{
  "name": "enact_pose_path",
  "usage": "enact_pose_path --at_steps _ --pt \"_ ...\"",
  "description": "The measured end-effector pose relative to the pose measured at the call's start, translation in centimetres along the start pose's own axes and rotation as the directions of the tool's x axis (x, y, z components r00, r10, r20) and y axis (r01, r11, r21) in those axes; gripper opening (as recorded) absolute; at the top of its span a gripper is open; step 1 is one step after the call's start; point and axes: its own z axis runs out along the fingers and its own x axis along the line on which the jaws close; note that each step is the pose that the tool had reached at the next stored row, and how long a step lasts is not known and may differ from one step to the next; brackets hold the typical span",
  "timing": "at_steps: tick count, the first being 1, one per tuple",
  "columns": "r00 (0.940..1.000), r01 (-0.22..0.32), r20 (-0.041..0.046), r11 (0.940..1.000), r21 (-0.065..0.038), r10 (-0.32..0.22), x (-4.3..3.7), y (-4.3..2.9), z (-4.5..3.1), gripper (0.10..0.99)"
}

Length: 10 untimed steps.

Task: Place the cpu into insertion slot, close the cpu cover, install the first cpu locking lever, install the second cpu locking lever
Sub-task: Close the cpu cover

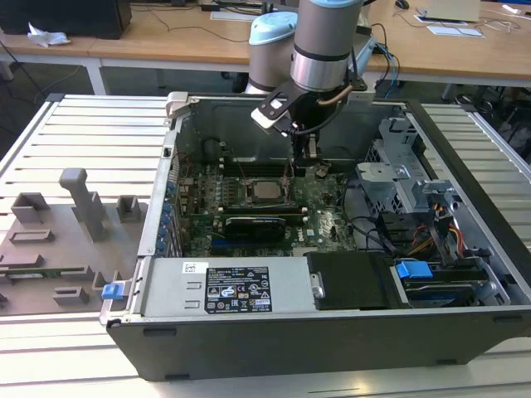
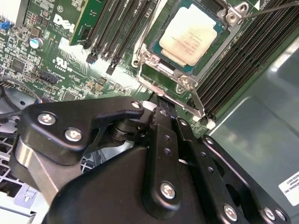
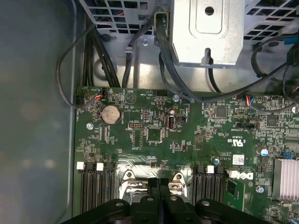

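The cpu (image 1: 265,191) (image 2: 189,39) lies flat in the insertion slot (image 2: 223,36) on the green motherboard (image 1: 323,211). The silvery cpu cover (image 2: 145,57) stands open beside it, and the chip's pale top lies uncovered. The cover's raised frame (image 2: 196,105) runs along the socket edge nearest my gripper. A thin lever rod (image 2: 275,7) crosses the far corner. My gripper (image 1: 309,153) (image 2: 156,105) (image 3: 159,184) hangs just beside the socket, on the exterior view's right of it. Its black fingers (image 3: 154,191) are pressed together, their tips at the raised cover's free edge.
The open computer case holds a power supply (image 1: 216,286) at the front, a metal drive cage (image 1: 398,174) with cables on the exterior view's right, and a black card (image 1: 253,224) in front of the socket. Memory slots (image 2: 121,28) flank the socket. Grey fixtures (image 1: 83,203) stand outside the case.
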Motion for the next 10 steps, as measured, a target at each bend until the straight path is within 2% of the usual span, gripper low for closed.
enact_pose_path --at_steps 10 --pt "1.0 0.0 -0.0002 1.0 0.0 0.0 0.03 -0.76 0.12 0.106"
